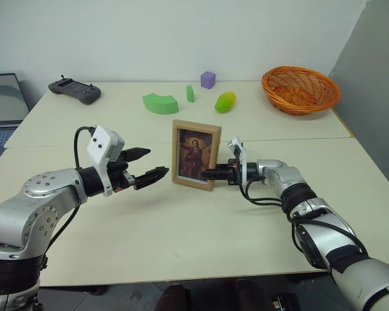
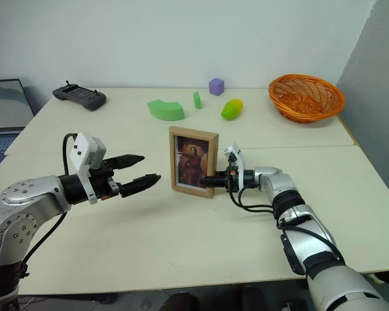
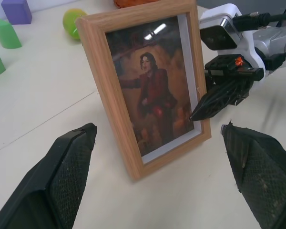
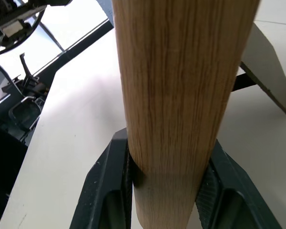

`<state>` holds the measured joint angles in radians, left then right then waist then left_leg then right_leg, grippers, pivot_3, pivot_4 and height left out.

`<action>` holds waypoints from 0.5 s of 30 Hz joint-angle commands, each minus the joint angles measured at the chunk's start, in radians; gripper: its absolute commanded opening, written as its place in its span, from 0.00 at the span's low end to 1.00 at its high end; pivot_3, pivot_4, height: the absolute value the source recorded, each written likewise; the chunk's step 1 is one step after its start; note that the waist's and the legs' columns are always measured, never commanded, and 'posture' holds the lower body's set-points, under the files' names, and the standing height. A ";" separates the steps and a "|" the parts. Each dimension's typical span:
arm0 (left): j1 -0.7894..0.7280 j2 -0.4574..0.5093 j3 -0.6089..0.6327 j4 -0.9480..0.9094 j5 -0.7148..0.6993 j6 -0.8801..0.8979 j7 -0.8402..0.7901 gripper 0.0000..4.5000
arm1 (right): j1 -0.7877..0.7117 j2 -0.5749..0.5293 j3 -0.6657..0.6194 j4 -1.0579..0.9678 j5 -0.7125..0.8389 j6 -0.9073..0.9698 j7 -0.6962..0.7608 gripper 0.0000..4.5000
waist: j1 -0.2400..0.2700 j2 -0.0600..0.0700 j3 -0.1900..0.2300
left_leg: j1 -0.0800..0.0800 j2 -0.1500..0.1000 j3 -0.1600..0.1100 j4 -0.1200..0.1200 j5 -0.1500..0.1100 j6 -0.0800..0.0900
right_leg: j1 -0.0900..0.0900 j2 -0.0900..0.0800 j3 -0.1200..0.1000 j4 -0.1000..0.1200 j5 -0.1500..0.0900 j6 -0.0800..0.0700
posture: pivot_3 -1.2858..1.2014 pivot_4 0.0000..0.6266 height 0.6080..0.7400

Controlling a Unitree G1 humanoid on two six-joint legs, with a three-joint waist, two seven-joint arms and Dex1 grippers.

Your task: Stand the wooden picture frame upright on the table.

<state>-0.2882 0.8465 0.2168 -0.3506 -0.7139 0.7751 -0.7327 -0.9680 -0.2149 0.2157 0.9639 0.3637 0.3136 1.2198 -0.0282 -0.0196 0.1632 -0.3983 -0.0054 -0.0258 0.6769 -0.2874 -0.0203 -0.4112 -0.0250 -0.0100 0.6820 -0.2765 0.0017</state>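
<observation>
frame: one wooden picture frame (image 1: 196, 154) upright on the table (image 1: 181, 240), between both grippers | right gripper (image 1: 211, 173): fingers clamped on the frame's side edge | left gripper (image 1: 152, 164): spread wide, just beside frame, apart from it | beyond: one basket (image 1: 301, 89), four toy pieces, one controller (image 1: 74, 90) | writing: none readable

I see a lab-like test room: bare white walls, a plain cream desk (image 1: 181, 246), a laptop (image 1: 3, 107) at nine o'clock, a handheld controller (image 1: 74, 90) at eleven.
</observation>
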 commanded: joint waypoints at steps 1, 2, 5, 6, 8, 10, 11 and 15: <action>-0.038 -0.004 -0.014 0.010 0.014 -0.012 -0.014 1.00 | 0.017 -0.003 -0.023 -0.027 -0.046 -0.045 0.017 0.57 | 0.001 0.000 0.000 | 0.000 0.000 0.000 0.000 0.000 0.000 | 0.000 0.000 0.000 0.000 0.000 0.000 | 0.52 0.24 1.00; -0.042 -0.005 -0.017 0.014 0.016 -0.012 -0.016 1.00 | 0.020 -0.003 -0.026 -0.027 -0.055 -0.050 0.020 0.61 | 0.001 0.000 0.000 | 0.000 0.000 0.000 0.000 0.000 0.000 | 0.000 0.000 0.000 0.000 0.000 0.000 | 0.52 0.24 1.00; -0.063 -0.005 -0.035 0.036 0.029 -0.013 -0.030 1.00 | 0.045 -0.036 -0.040 -0.051 -0.077 -0.064 0.016 0.76 | 0.000 0.000 0.000 | 0.000 0.000 0.000 0.000 0.000 0.000 | 0.000 0.000 0.000 0.000 0.000 0.000 | 0.52 0.24 1.00; -0.069 -0.005 -0.036 0.040 0.028 -0.009 -0.036 1.00 | 0.060 -0.059 -0.043 -0.070 -0.086 -0.071 0.018 0.82 | 0.001 0.000 0.000 | 0.000 0.000 0.000 0.000 0.000 0.000 | 0.000 0.000 0.000 0.000 0.000 0.000 | 0.52 0.24 1.00; -0.073 0.000 -0.032 0.047 0.020 0.004 -0.048 1.00 | 0.097 -0.112 -0.040 -0.119 -0.109 -0.088 0.027 0.93 | 0.002 0.000 0.000 | 0.000 0.000 0.000 0.000 0.000 0.000 | 0.000 0.000 0.000 0.000 0.000 0.000 | 0.52 0.24 1.00; -0.071 0.013 -0.028 0.067 0.029 0.007 -0.063 1.00 | 0.162 -0.189 -0.040 -0.211 -0.138 -0.136 0.030 0.99 | 0.006 0.000 0.000 | -0.001 0.000 0.000 0.001 0.000 0.000 | 0.000 0.000 0.000 -0.001 0.000 0.000 | 0.52 0.24 1.00; -0.067 0.019 -0.025 0.077 0.036 0.004 -0.070 1.00 | 0.193 -0.224 -0.050 -0.267 -0.137 -0.135 0.030 0.99 | 0.007 0.000 0.000 | -0.001 0.000 0.000 0.001 0.000 0.000 | 0.000 -0.001 0.000 -0.001 0.000 0.000 | 0.52 0.24 1.00; -0.049 0.052 -0.010 0.123 0.065 -0.016 -0.103 1.00 | 0.337 -0.371 -0.114 -0.640 -0.065 -0.001 0.028 0.99 | 0.006 0.001 0.000 | -0.001 0.000 0.000 0.000 0.000 0.000 | 0.000 -0.001 0.000 -0.001 0.000 0.000 | 0.52 0.24 1.00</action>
<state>-0.3315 0.8795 0.1799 -0.2319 -0.6594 0.7784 -0.8167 -0.6455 -0.5535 0.1503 0.5259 0.2430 0.2453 1.2425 -0.0223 -0.0189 0.1636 -0.3987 -0.0057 -0.0257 0.6771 -0.2875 -0.0201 -0.4109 -0.0255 -0.0103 0.6816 -0.2766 0.0020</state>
